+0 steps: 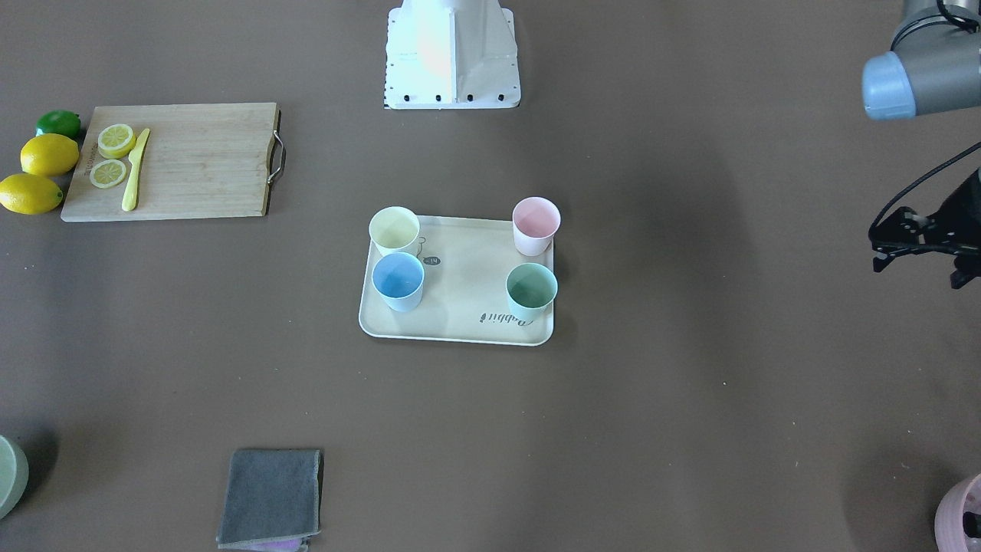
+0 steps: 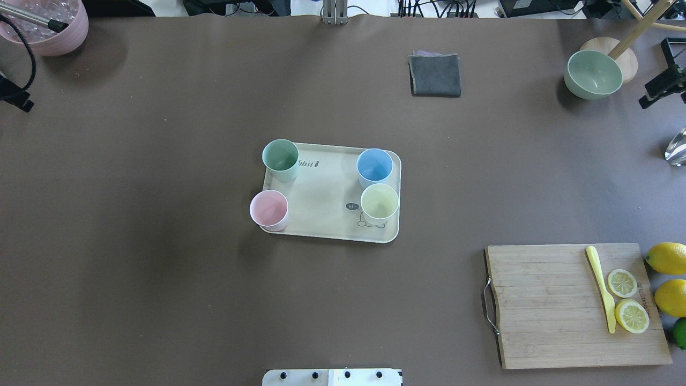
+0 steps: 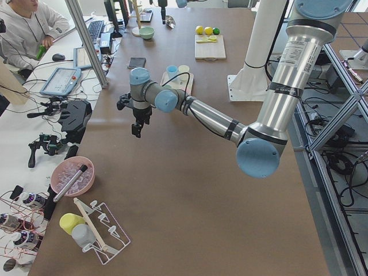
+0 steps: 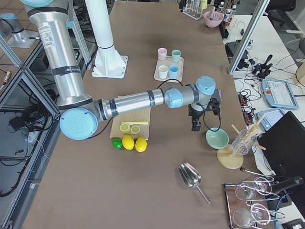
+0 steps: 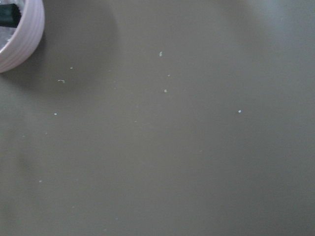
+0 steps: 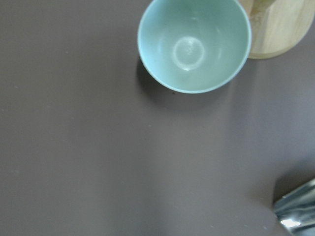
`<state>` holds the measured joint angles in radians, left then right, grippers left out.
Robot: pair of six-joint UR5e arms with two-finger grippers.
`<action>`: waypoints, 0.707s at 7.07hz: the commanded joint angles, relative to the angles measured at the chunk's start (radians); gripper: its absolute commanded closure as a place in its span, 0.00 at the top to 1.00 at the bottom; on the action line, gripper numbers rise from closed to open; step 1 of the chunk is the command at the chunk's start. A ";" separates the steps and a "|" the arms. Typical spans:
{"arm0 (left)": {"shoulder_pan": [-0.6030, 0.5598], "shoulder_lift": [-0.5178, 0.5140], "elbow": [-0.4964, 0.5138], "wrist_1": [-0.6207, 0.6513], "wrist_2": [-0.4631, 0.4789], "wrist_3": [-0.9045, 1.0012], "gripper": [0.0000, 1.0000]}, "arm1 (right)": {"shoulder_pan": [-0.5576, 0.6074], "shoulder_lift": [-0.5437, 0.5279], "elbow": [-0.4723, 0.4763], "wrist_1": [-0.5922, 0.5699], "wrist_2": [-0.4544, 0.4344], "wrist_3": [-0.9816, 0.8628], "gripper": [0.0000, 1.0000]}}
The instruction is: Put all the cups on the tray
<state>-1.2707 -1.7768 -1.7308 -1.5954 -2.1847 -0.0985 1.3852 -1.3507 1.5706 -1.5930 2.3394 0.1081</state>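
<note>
The cream tray (image 1: 460, 307) lies mid-table and also shows in the overhead view (image 2: 327, 214). Four cups stand upright on it: pale yellow (image 1: 394, 230), light blue (image 1: 398, 280), pink (image 1: 536, 225) at a corner by the rim, and mint green (image 1: 531, 290). My left gripper (image 1: 918, 272) hovers far off at the table's end, its fingers apart and empty. My right gripper (image 2: 662, 75) hovers at the other end beside the pale-green bowl (image 2: 593, 74), fingers apart and empty. Neither wrist view shows any fingers.
A bamboo cutting board (image 2: 557, 311) holds lemon slices and a yellow knife (image 2: 601, 287); lemons (image 2: 667, 258) and a lime lie beside it. A grey cloth (image 2: 435, 75), a mauve pot (image 2: 51, 24), a metal scoop (image 4: 190, 175) and the robot base (image 1: 452, 54) are around.
</note>
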 commanded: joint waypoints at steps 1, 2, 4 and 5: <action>-0.041 0.087 -0.013 0.003 -0.061 0.054 0.98 | 0.066 -0.057 0.008 -0.019 -0.026 -0.122 1.00; -0.041 0.135 -0.015 -0.012 -0.055 0.053 0.98 | 0.068 -0.060 0.008 -0.018 -0.031 -0.122 1.00; -0.078 0.174 -0.053 -0.018 -0.084 0.053 0.98 | 0.068 -0.076 0.009 -0.010 -0.054 -0.123 1.00; -0.085 0.181 -0.052 -0.014 -0.107 0.051 0.98 | 0.068 -0.076 0.012 -0.010 -0.054 -0.128 1.00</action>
<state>-1.3426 -1.6136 -1.7783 -1.6121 -2.2664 -0.0460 1.4521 -1.4239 1.5802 -1.6039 2.2894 -0.0157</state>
